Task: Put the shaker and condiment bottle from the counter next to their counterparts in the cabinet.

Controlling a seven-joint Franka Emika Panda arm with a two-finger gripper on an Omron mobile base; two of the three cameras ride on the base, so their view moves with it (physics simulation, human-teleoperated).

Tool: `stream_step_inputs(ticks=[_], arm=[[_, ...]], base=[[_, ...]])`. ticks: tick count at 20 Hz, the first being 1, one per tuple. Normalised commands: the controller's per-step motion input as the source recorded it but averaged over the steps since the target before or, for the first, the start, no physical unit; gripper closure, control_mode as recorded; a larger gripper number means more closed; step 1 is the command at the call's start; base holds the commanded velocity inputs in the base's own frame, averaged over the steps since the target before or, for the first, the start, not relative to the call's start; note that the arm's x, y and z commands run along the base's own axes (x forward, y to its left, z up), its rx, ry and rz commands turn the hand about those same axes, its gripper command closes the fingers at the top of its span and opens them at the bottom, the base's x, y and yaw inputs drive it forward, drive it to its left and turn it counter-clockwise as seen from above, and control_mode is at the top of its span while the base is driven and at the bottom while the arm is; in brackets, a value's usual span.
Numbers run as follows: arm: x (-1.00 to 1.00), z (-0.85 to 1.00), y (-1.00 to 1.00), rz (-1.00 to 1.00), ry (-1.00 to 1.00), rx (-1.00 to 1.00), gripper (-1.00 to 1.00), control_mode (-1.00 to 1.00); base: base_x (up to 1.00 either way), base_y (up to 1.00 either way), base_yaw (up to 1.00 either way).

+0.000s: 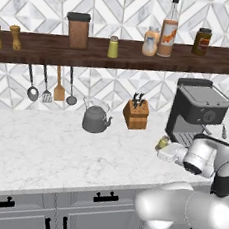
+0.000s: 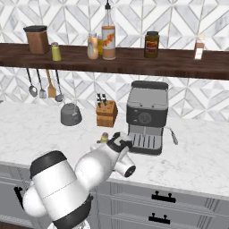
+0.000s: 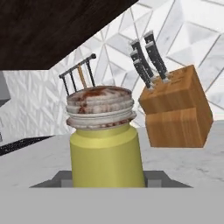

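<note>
Marble surface (image 1: 57,150) carries a coffee machine (image 1: 197,113); just left of it a knife block (image 1: 136,114), further left a kettle (image 1: 95,118). Fingers (image 3: 108,181) clamped on the shaker (image 3: 106,148) (yellow-green, grey stained cap), just above the surface before the machine's front left corner

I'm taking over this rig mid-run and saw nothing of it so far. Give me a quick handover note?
Gripper: shut on the shaker, low above the counter at the left front of the coffee machine.
Condiment bottle: already on the cabinet, beside the squat orange bottle.
Matching shaker: on the cabinet, left of those.
Left: lift the held shaker and set it next to its match.
</note>
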Motion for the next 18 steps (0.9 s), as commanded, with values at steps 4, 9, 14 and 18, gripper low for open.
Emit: stream_step_inputs(ticks=[4, 9, 14, 18], arm=[[-0.22, 0.78, 0.00, -0.23, 0.16, 0.00, 1.00, -1.00], [-0.59, 0.47, 0.11, -0.21, 0.08, -0.01, 1.00, -1.00], [-0.50, 0.28, 0.38, -0.11, 0.01, -0.03, 1.00, -1.00], [-0.34, 0.46, 0.31, -0.11, 0.07, -0.01, 1.00, -1.00]], base=[[0.00, 0.00, 0.00], [0.00, 0.00, 0.00], [0.00, 0.00, 0.00], [0.00, 0.00, 0.00]])
